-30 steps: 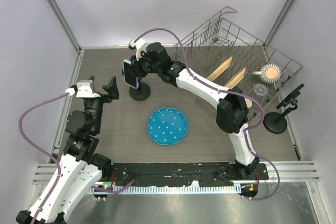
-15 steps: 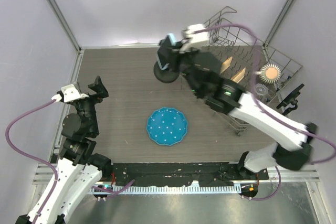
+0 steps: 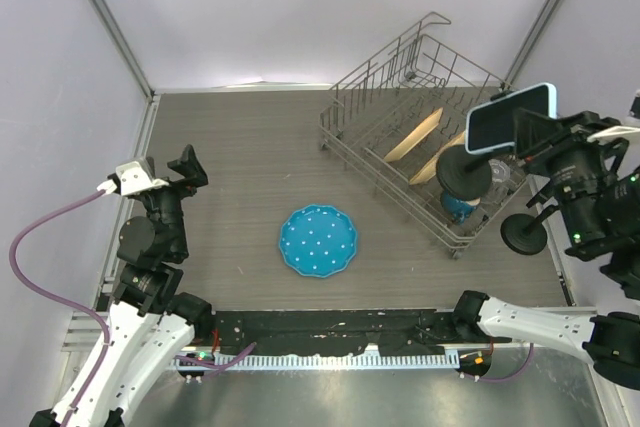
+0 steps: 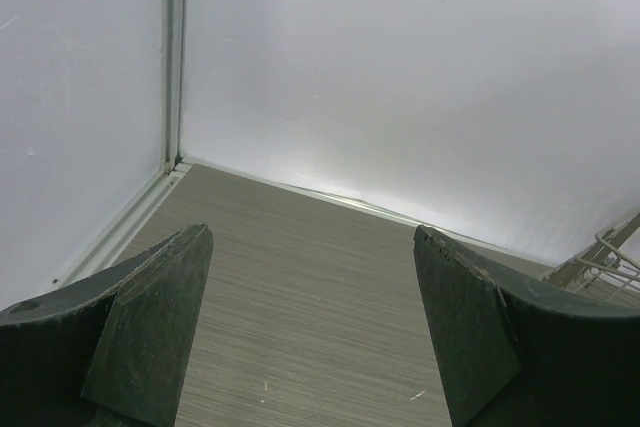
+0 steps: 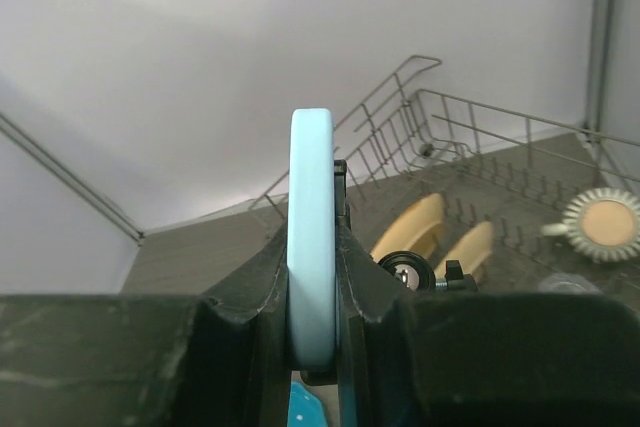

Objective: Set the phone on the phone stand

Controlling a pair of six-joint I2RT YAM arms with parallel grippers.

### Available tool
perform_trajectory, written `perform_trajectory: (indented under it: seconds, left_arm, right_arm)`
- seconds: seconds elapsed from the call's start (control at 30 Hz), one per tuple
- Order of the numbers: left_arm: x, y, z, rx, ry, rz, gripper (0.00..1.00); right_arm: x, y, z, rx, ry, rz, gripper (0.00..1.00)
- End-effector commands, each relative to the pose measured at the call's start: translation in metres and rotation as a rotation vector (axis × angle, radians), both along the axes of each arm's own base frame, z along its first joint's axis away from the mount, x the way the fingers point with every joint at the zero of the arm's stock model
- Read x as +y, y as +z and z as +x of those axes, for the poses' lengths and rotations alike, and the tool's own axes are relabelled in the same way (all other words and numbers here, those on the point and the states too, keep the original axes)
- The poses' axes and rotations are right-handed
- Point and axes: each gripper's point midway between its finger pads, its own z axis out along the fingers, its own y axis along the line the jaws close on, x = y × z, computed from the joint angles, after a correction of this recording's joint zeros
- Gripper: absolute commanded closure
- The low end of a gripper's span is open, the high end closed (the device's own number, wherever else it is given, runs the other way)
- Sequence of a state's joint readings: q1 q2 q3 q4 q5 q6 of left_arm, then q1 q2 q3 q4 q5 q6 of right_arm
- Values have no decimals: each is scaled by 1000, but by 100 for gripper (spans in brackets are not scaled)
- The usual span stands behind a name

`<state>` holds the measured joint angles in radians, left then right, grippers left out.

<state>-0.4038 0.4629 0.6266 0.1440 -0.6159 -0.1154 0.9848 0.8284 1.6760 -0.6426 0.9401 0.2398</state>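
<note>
- At the right edge of the top view, I see the right gripper point(image 3: 535, 132) clenched on the light-blue phone point(image 3: 510, 115).
- From the right wrist, the phone sits edge-on, pinched between both fingers.
- A black round-based phone stand point(image 3: 463, 173) shows just below-left of the phone, over the dish rack point(image 3: 385, 190); I can't tell whether they touch.
- The left gripper point(image 3: 186, 167), at the left of the frame, stands spread wide with nothing in it.

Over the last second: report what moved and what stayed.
The right gripper, shut on the phone, swung from far left-centre rightward to over the rack's right end. A black round-based stand travelled with it. The left gripper, open, drew slightly left. The plate, rack and other stand stayed put.
</note>
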Motion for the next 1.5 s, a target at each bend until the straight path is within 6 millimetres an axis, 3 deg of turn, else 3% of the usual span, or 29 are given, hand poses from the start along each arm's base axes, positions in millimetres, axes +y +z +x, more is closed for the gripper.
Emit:
perform_trajectory:
  seconds: [0.0,0.2,0.23,0.37,0.47,0.63,0.8,1.0,1.2,1.47]
  left_arm:
    - [-2,20,-4,-53,-20,-33,14]
    - [-5,19,-2,-45,-31,-26,14]
    - [-6,19,-2,-45,-34,-26,14]
    - [-9,17,1,-32,-46,-18,14]
    - [-10,17,1,-34,-49,-17,14]
    - [-12,14,4,-24,-56,-15,14]
    - [-13,14,4,-20,-59,-13,14]
    - [-18,14,4,-21,-77,-13,14]
    - [-23,13,5,-18,-99,-11,13]
    - [-30,13,6,-10,-123,2,13]
  right_arm:
    - [-44,15,-20,22,-74,93,99]
    - [-81,-32,-27,165,-282,35,99]
    - [-83,-45,-26,208,-318,-43,99]
    - [-108,-55,-33,227,-464,-98,99]
    - [-106,-76,-31,241,-487,-107,99]
    - [-82,-115,-12,282,-542,-214,99]
    - [-84,-149,1,364,-669,-298,99]
    - [-95,-155,10,374,-783,-364,99]
    - [-118,-144,21,344,-921,-260,100]
    - [-148,-124,-5,331,-986,-253,100]
